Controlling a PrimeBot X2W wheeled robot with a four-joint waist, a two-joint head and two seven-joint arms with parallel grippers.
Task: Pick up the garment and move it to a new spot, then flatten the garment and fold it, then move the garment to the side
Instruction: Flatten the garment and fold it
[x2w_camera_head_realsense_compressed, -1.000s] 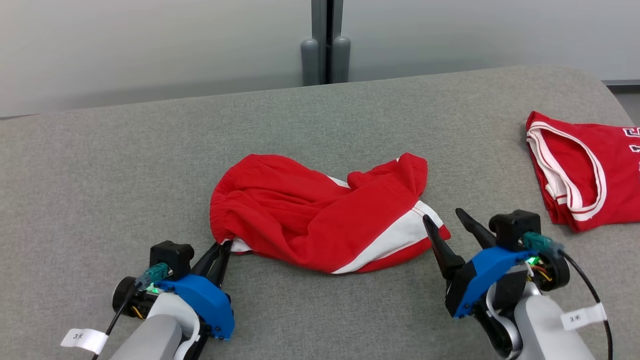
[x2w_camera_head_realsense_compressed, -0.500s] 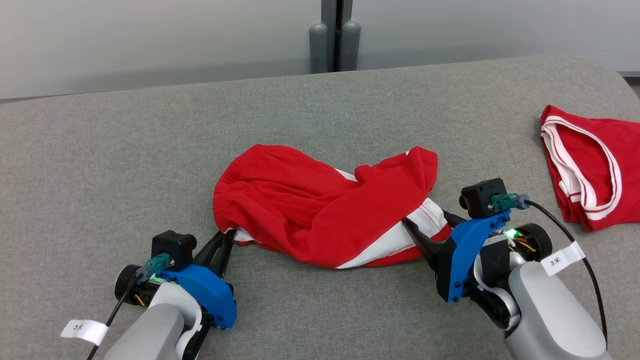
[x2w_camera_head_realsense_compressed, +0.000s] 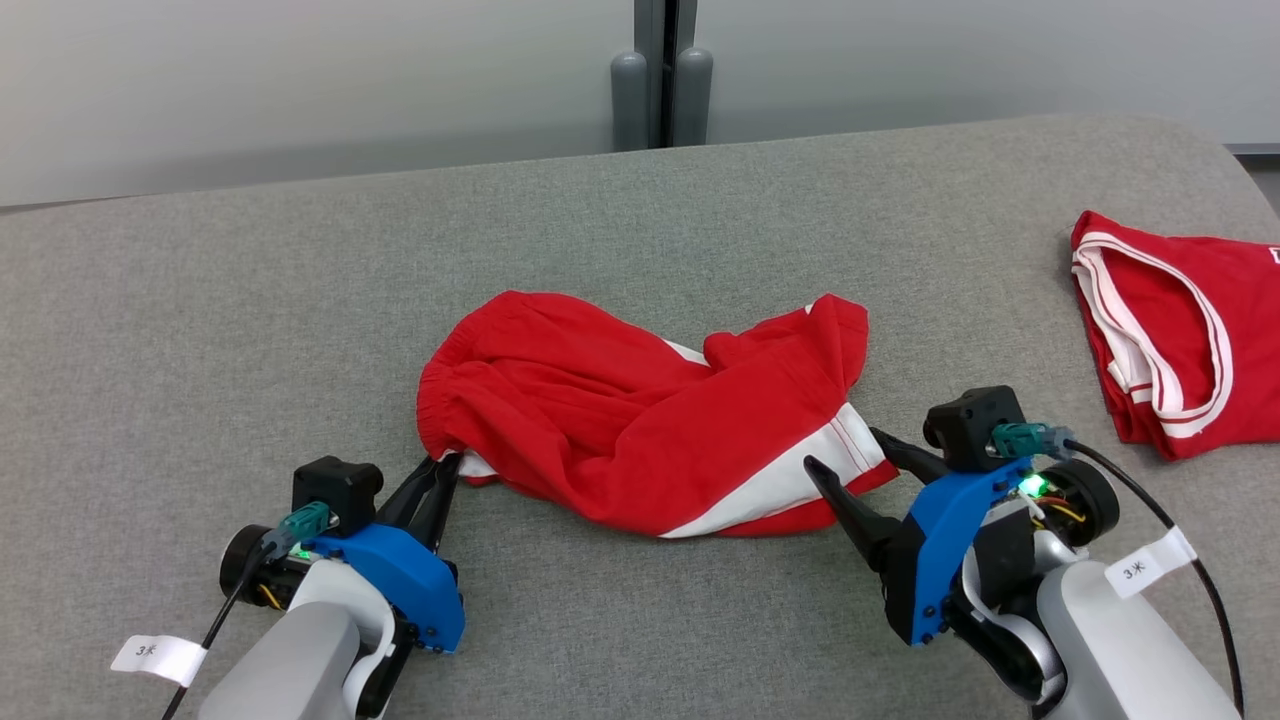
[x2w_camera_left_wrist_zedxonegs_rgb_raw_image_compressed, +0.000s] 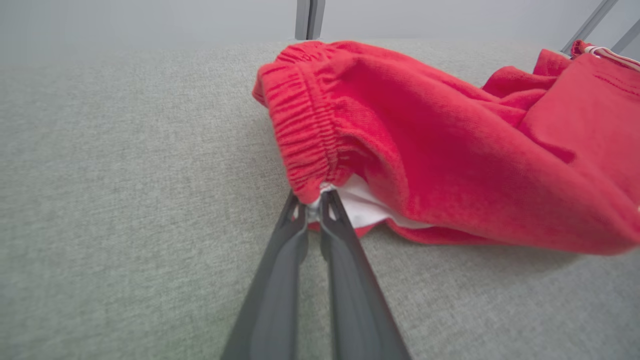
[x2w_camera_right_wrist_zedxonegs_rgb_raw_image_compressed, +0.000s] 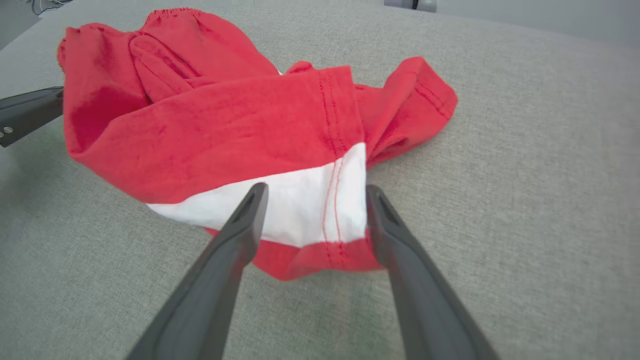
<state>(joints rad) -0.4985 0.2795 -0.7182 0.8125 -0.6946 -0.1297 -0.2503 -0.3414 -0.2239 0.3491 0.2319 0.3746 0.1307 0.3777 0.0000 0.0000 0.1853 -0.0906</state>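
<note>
My left fingers (x2w_camera_head_realsense_compressed: 435, 490) are pinched together on the garment (x2w_camera_head_realsense_compressed: 620, 420), a pair of red shorts lying crumpled in the middle of the grey fabric-covered worktop (x2w_camera_head_realsense_compressed: 250, 300). The tips grip the near end of the gathered elastic waistband (x2w_camera_left_wrist_zedxonegs_rgb_raw_image_compressed: 305, 135), right where a bit of white cloth peeks out beneath the red. That end of the garment is drawn slightly up toward my tips, while the rest sags in loose folds onto the worktop.

My right fingers (x2w_camera_head_realsense_compressed: 835, 495) stand spread wide and hold nothing. They point at the other end of the garment, one on each side of the leg hem where the white stripe (x2w_camera_right_wrist_zedxonegs_rgb_raw_image_compressed: 300, 210) crosses it. In my right wrist view the hem sits between the two tips. I cannot tell whether either tip actually presses against the cloth. Both tips are low, close to the worktop.

A second red garment (x2w_camera_head_realsense_compressed: 1170, 330), edged with white trim, lies well apart at the far right of the worktop. I touch it with neither arm.
</note>
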